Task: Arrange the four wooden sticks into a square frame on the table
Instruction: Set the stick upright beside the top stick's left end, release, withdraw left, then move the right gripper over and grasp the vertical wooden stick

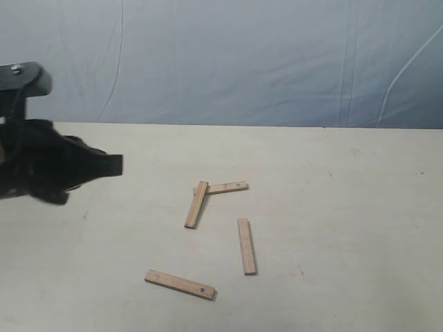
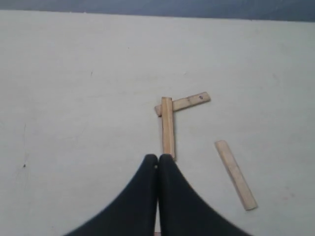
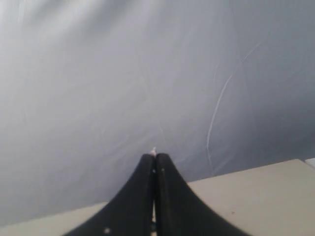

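Wooden sticks (image 1: 196, 205) apart from left fingers (image 2: 140, 196)

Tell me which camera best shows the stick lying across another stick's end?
The left wrist view: the overlapping stick sits mid-picture, large, with the overlap clear. The exterior view shows it smaller; the right wrist view misses it.

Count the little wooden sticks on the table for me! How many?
4. The slanted stick lies over one end of the farthest stick. The right stick lies alone, and the nearest stick lies apart in front. None looks hidden.
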You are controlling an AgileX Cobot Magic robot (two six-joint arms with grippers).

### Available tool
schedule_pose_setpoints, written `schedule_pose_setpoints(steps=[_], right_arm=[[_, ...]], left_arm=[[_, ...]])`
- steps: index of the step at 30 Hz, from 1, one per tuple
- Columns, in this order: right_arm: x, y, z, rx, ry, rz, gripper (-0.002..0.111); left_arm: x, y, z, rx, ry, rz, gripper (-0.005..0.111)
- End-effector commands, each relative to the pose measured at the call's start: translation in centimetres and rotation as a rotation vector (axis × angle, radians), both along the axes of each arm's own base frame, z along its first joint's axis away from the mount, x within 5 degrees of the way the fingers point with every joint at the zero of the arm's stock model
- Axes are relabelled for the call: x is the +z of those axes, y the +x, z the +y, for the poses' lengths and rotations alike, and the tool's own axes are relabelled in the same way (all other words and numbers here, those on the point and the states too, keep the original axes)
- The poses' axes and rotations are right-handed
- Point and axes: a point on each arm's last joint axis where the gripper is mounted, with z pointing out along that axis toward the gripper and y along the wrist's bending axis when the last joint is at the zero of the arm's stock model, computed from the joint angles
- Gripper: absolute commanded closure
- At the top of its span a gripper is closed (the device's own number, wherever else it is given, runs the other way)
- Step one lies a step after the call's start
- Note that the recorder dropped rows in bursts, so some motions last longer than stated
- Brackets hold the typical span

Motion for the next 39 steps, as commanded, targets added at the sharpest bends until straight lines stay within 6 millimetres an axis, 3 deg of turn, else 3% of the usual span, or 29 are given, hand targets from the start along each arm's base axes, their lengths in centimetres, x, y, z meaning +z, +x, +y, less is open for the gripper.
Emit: schedule_pose_setpoints(steps=[1, 5, 12, 16, 21, 25, 29, 33, 39], right_arm=[[0.5, -0.2, -0.2, 0.027, 0.230, -0.055, 0.109], [0.8, 0.0, -0.1, 0.045, 0.225, -0.062, 0.109], [5.0, 1.8, 1.3, 0.225, 0.232, -0.198, 0.109], [7.3, 5.5, 2.3, 0.299, 0.130, -0.079, 0.109], [9.0, 12.1, 3.2, 0.365, 0.021, 0.116, 0.109], [7.4, 17.9, 4.0, 0.416, -0.010, 0.366, 0.109], [4.8, 22.9, 6.7, 0.426, -0.165, 0.602, 0.109], [2.6, 25.7, 10.4, 0.409, -0.291, 0.708, 0.106], [-0.1, 27.8, 15.9, 0.468, -0.389, 0.749, 0.092]], left_arm=[[0.1, -5.1, 2.6, 0.024, -0.142, -0.166, 0.107], [-0.9, -9.2, 4.7, 0.021, -0.215, -0.307, 0.107], [-3.6, -13.9, 7.2, 0.034, -0.408, -0.589, 0.107], [-4.8, -14.8, 8.0, 0.068, -0.473, -0.663, 0.107], [-5.1, -14.7, 8.8, 0.160, -0.444, -0.659, 0.107], [-5.3, -14.4, 9.7, 0.267, -0.414, -0.656, 0.107], [-5.6, -14.2, 10.2, 0.332, -0.412, -0.628, 0.107], [-5.7, -14.2, 10.0, 0.302, -0.400, -0.616, 0.107], [-5.9, -14.3, 9.6, 0.263, -0.389, -0.590, 0.107]])
